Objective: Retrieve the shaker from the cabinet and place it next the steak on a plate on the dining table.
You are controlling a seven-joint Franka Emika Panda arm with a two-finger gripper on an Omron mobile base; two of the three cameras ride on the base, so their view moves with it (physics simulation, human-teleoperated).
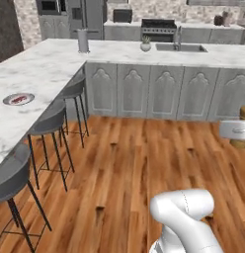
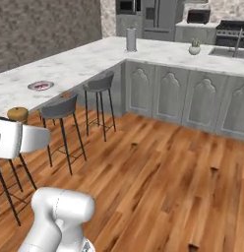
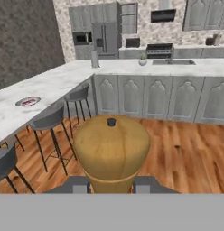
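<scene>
While tool (image 3: 111, 186) grips shaker (image 3: 111, 151), carry step in hand; next: reach desk (image 3: 50, 85), set down beside plate (image 3: 28, 101).

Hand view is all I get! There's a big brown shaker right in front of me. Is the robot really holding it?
Observer: Yes. From the right base view, the shaker pokes up above the white hand, high over the floor.
Operator: Is there meat on that plate?
Observer: Yes, a red steak lies on the plate.
Operator: How many stools are there?
Observer: Three stools stand along the table in the left base view.
</scene>
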